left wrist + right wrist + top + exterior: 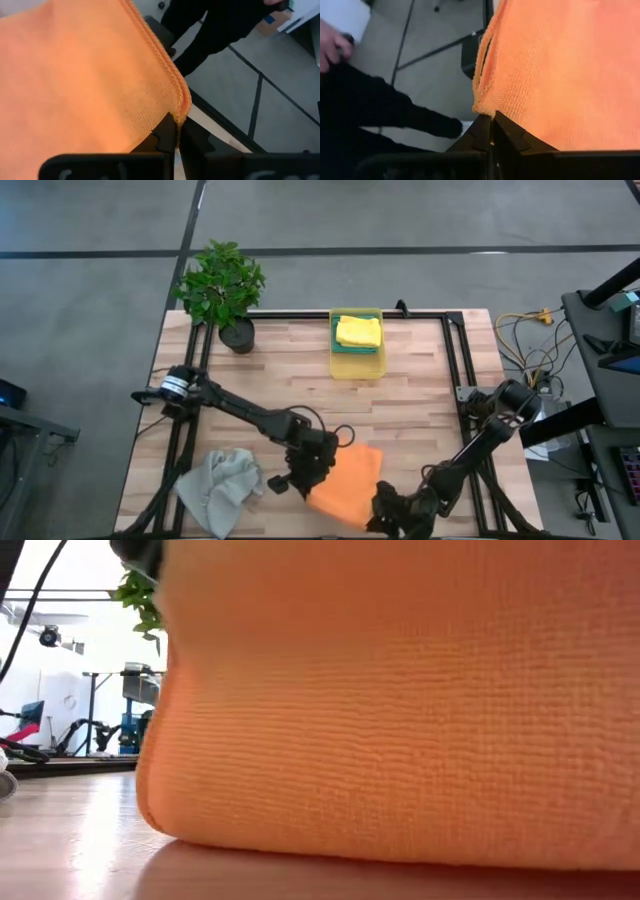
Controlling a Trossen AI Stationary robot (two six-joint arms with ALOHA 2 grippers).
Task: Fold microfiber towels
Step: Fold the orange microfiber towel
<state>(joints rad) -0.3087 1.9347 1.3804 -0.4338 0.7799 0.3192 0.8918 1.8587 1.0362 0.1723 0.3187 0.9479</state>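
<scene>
1. High view: you have the orange towel [345,480] at the near edge of the table [420,390], between the two arms. The left gripper [300,477] is at its left corner and the right gripper [385,515] at its near right corner.
2. Both wrist views show the fingers shut tight on a hemmed corner of the orange towel, so each gripper holds only a sliver of cloth.
3. Your main risk, as I judge it: a corner slips out of the pinch when the arms pull apart or lift, because so little hem sits between the fingers. The fold would then collapse on one side.
4. A second risk: the towel lies close to the table's near edge, so a dropped corner could hang over it.
5. A third: the grey towel [220,485] lies crumpled just left of the left gripper, and a wide sweep could drag it along.
6. A person's dark sleeve and hand [330,42] show beyond the table in the right wrist view; keep your moves clear of them.
7. The orange towel looks soft and ribbed, with a stitched hem; the low view shows it rounded and doubled rather than flat.
8. The yellow towel [358,331] lies folded in the bin [357,367] at the far side.
</scene>
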